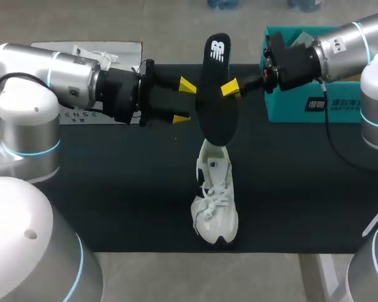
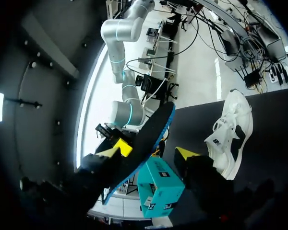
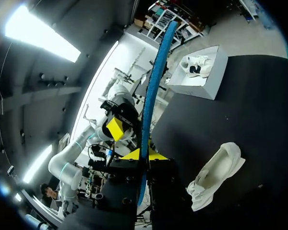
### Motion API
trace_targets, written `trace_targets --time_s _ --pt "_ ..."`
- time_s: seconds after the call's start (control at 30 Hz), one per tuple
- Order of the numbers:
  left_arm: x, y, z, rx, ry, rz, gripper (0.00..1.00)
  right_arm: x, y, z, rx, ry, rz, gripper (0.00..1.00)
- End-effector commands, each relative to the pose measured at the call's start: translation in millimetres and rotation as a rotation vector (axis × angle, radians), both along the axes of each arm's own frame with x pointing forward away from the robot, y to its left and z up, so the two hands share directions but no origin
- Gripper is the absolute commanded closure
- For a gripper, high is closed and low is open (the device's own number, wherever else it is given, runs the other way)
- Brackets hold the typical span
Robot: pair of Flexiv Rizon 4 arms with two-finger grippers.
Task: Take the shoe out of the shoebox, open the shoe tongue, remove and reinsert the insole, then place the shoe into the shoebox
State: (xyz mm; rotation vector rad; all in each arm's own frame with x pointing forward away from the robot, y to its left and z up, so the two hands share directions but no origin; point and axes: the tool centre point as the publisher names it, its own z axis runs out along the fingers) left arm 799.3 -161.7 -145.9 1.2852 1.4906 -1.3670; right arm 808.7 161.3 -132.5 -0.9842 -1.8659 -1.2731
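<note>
A: Where is the insole at this point?

B: The black insole (image 1: 214, 94) hangs in the air above the surface (image 1: 113, 189), clamped by one long edge in the right pincer (image 1: 232, 88). The left pincer (image 1: 184, 102) stands spread at the opposite edge. Its wrist view shows one finger (image 2: 121, 146) close against the insole and the other apart, so it grips nothing.

A: And the shoe?

B: The white sneaker (image 1: 215, 204) lies on the surface outside the teal shoebox (image 1: 302, 110), toe toward the robot and heel away. The insole's long axis runs nearly in line with it, with the broad forefoot end just over the heel opening.

A: Which arm feeds it in?

B: Probably the right, since it has the hold. The insole would need tipping down, forefoot first, along the shoe's length.
</note>
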Motion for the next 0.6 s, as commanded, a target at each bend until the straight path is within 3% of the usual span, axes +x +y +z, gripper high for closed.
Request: trace_targets --time_s 0.03,0.6 --pt "-17.5 24.1 -1.7 0.098 0.139 -0.014 0.0 4.0 -5.3 2.8 0.013 -0.012 0.006 1.0" --pt "-19.8 24.5 -2.8 0.096 0.142 -0.021 0.0 5.7 -6.8 3.6 0.029 -0.004 -0.009 1.0"
